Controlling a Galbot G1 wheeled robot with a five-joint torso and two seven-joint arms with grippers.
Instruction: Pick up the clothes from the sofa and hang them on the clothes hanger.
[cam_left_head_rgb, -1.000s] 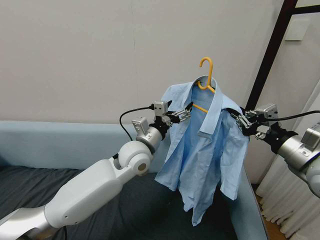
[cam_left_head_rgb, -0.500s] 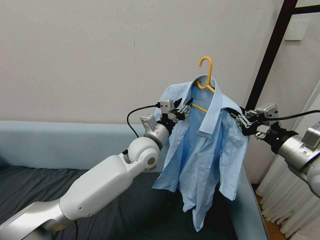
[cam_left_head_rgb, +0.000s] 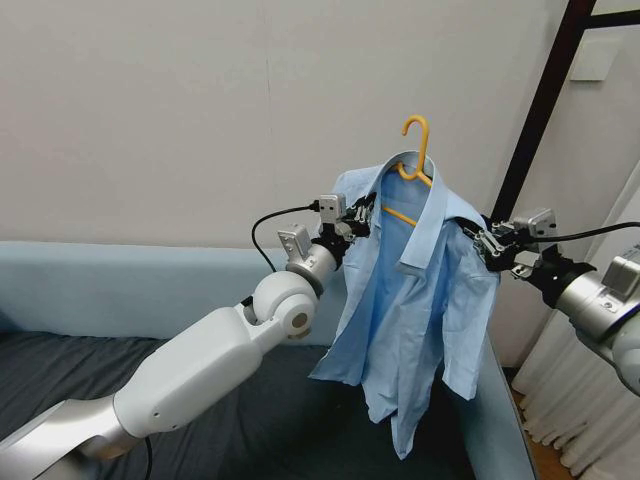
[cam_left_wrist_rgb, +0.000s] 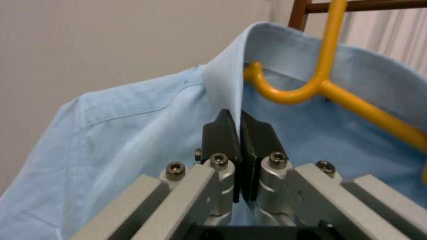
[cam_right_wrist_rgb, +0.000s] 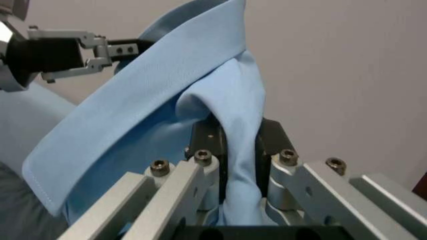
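Now, left hand (cam_left_head_rgb: 366, 213) and right hand (cam_left_head_rgb: 474, 233) pinch the shirt (cam_left_head_rgb: 425, 320) at 9 and 3 o'clock of the hanger (cam_left_head_rgb: 424, 150). Raise both evenly.

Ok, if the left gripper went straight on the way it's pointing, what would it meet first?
The left gripper is shut on the shirt at its front edge, so its collar comes first; just beyond, probably the yellow hanger, though depth is unclear.

free: air above yellow hanger hook (cam_left_head_rgb: 415, 132), gap under shirt (cam_left_head_rgb: 420, 300) hem. obstructions: wall (cam_left_head_rgb: 150, 100) behind, dark rack post (cam_left_head_rgb: 540, 110) right, sofa (cam_left_head_rgb: 120, 280) below.
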